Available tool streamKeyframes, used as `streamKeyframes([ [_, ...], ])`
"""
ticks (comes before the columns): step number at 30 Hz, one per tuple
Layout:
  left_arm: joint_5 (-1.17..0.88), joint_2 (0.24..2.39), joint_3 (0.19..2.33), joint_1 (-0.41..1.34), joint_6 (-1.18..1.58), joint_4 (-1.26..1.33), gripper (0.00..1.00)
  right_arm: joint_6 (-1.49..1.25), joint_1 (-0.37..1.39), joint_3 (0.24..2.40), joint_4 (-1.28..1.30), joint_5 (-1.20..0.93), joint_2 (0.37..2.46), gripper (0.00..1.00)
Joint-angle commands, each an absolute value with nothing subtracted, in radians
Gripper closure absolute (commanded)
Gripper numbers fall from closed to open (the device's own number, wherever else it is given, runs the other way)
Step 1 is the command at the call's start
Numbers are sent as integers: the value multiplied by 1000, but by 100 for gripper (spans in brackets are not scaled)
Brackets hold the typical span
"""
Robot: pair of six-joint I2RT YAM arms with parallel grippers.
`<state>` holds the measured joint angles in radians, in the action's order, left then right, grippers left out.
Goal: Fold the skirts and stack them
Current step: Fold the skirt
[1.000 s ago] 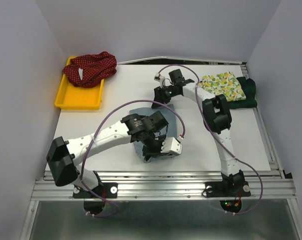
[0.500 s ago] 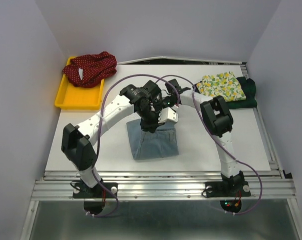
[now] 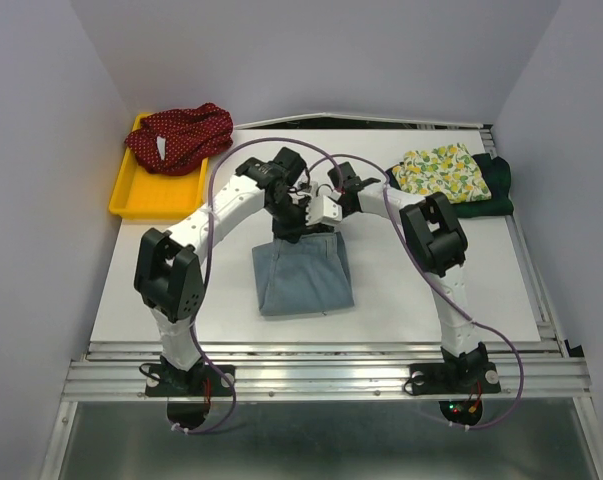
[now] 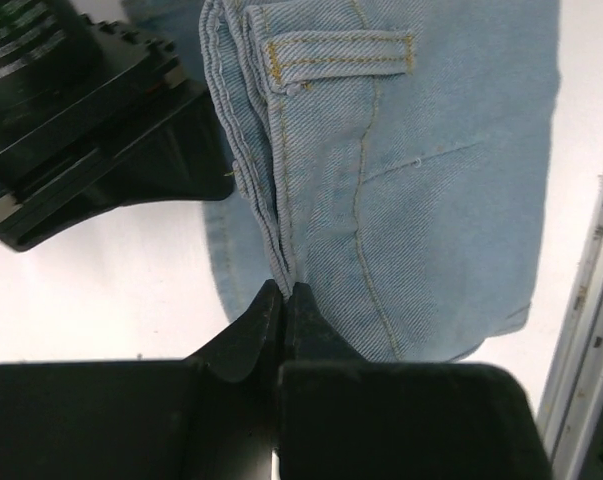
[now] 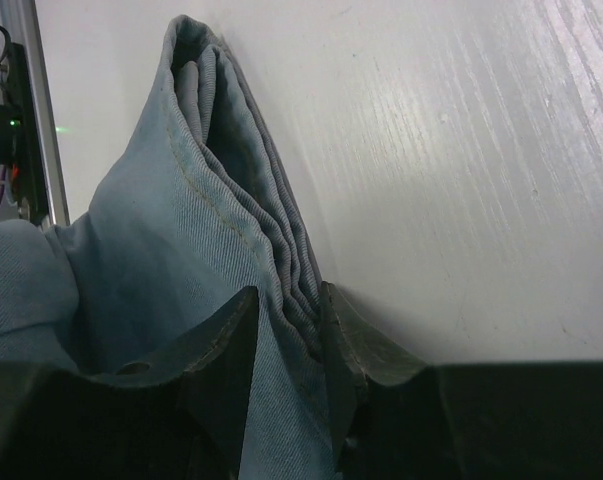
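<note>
The light-blue denim skirt (image 3: 303, 278) lies folded at the table's middle. Both grippers meet at its far edge. My left gripper (image 3: 293, 232) is shut on the doubled denim edge (image 4: 281, 230), its fingertips (image 4: 284, 290) pinched together on the cloth. My right gripper (image 3: 333, 222) is beside it, its jaws (image 5: 289, 300) shut on a thick bundle of several denim layers (image 5: 181, 200). The red white-dotted skirt (image 3: 179, 135) is heaped at the back left. The lemon-print skirt (image 3: 441, 168) lies folded on the dark green one (image 3: 496, 188) at the back right.
A yellow tray (image 3: 156, 195) at the back left holds the red skirt. White walls close in the left, back and right sides. A metal rail (image 3: 321, 372) runs along the near edge. The right arm's black body (image 4: 91, 130) shows close to the left gripper.
My left arm has swung from the skirt's near edge to its far edge, carrying the waistband over so the denim is folded shorter. My right gripper's jaws have narrowed onto the layered far edge.
</note>
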<state>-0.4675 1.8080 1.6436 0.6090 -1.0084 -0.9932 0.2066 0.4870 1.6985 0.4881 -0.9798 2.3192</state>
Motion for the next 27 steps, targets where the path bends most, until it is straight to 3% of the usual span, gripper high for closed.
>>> streamKeyframes([
  [1,-437,1786,1612,581,-1020,-876,96,216,506,1670,525,-969,2309,63],
  [16,-368,1801,1428,560,-1017,-586,96,204,506,1703,529,-974,2339,67],
  [27,-360,1839,1307,560,-1011,-462,96,124,506,1758,526,-828,2355,79],
])
